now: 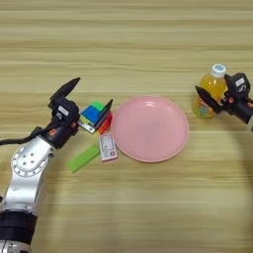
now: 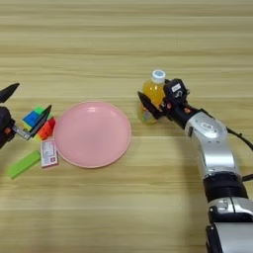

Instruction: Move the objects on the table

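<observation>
Table (image 1: 128, 39): light-brown wood with long horizontal grain stripes; it fills both views.
Pink plate (image 1: 150, 128): large and round, it lies flat near the middle of the table, with nothing on it.
Puzzle cube (image 1: 95, 113): small and multicoloured, with blue, green, yellow and red faces showing; just left of the plate's rim.
Left gripper (image 1: 91, 106): its fingers are spread wide; one black finger (image 1: 66, 89) points up and away, the other hovers above the cube, so the cube sits below them, not pinched.
Juice bottle (image 2: 152, 96): small, orange liquid, white cap; it stands upright just beyond the plate's right rim.
Right gripper (image 2: 154, 104): it is at the bottle, with one finger in front of the bottle's lower part; it is opening, but the far finger is hidden.
Green bar (image 1: 84, 158): flat, it lies aslant, left of the plate and nearer than the cube.
Small card box (image 1: 107, 147): white and red, between the bar and the plate; its print is too small to read.
Bottle label: colourful band low on the bottle; no readable writing.
</observation>
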